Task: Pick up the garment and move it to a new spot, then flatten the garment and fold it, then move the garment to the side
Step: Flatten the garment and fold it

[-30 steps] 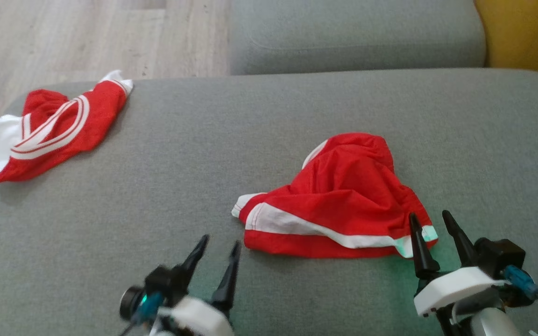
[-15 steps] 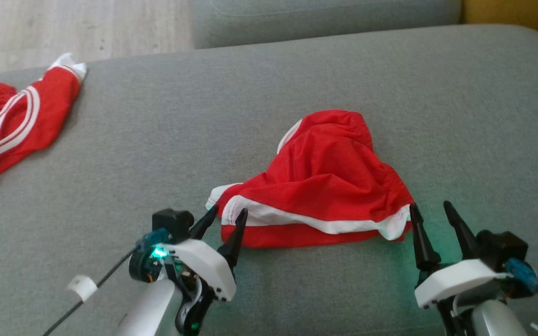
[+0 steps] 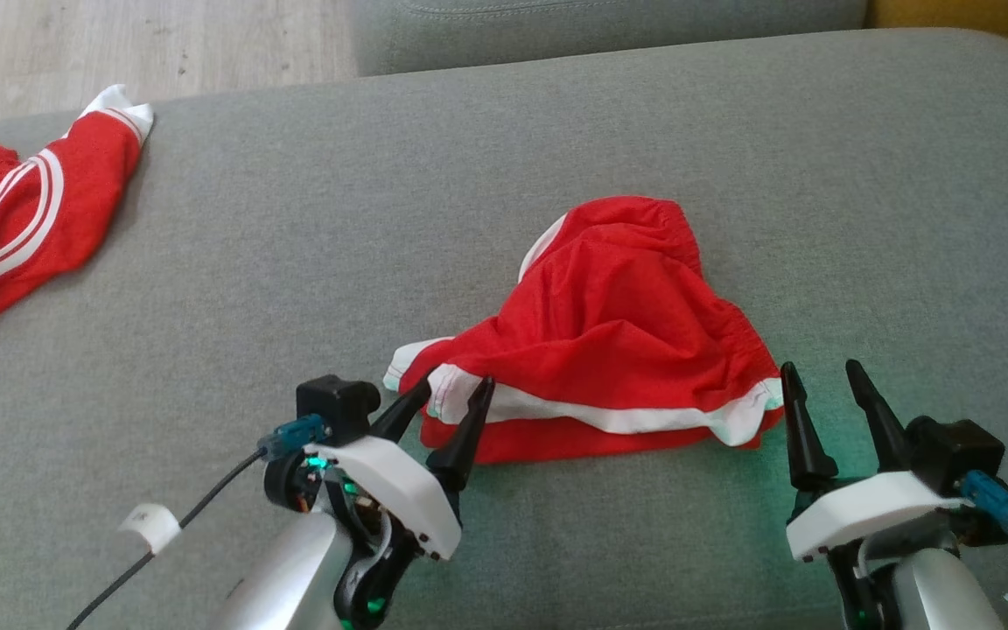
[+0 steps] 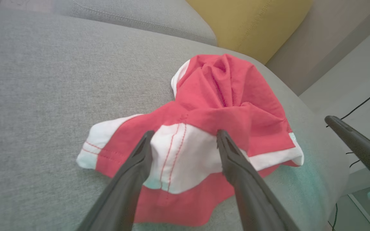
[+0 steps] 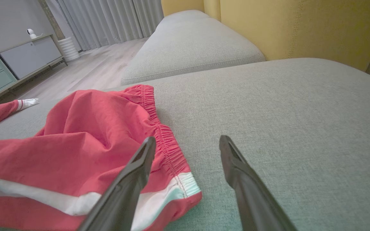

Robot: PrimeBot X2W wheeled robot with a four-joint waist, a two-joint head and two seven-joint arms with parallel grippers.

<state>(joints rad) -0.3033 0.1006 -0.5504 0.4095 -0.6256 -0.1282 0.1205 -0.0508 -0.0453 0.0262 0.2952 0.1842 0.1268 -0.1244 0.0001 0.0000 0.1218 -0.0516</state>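
Both tools spread wide at the near edge of the red shorts (image 3: 626, 341) on the grey sofa seat (image 3: 294, 289).
At the shorts' near-left corner, the left tool (image 3: 458, 381) is released, its fingers straddling the white-striped hem and gripping nothing. At their near-right corner the right tool (image 3: 819, 366) is also released, one finger over the fabric edge and the other over bare seat. The shorts lie crumpled, with the elastic waistband running along their right and far side. Well to their far left lies a second red garment (image 3: 23, 219).
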